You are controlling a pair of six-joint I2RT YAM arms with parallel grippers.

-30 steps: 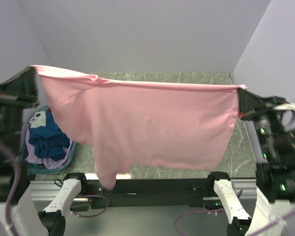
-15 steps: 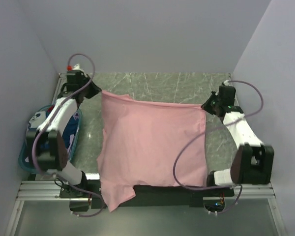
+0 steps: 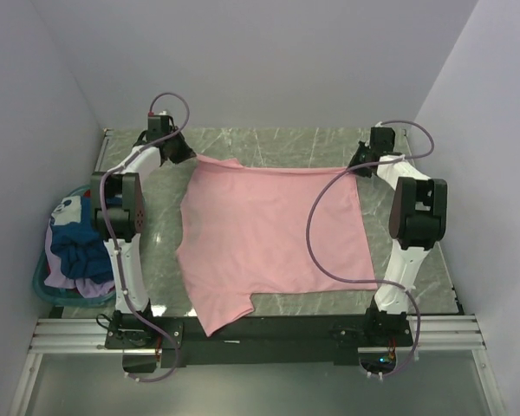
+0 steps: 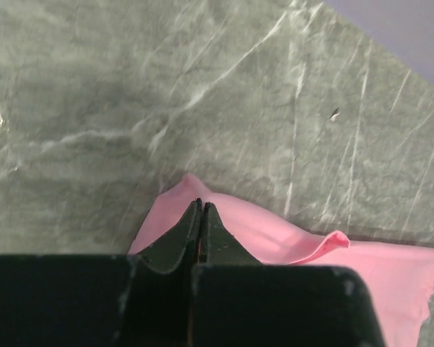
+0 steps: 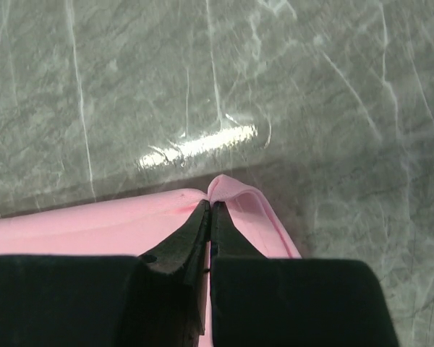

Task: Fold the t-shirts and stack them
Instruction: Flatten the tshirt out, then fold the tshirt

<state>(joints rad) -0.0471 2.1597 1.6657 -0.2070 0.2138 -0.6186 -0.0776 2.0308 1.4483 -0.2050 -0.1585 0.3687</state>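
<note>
Whereas it just hung aloft, the plain light-pink cloth t-shirt [image 3: 273, 230] now lies flat on the marble table [image 3: 269, 140], corners pinched between shut L gripper [image 3: 183, 154] & R gripper [image 3: 356, 165] fingers; ready to fold.

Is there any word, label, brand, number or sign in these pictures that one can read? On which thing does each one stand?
None: no text can be read in any view.
The pink t-shirt is plain, with no print or tag showing.
The blue shirt in the teal basket bears a white printed figure, too small to tell whether it holds letters.
</note>
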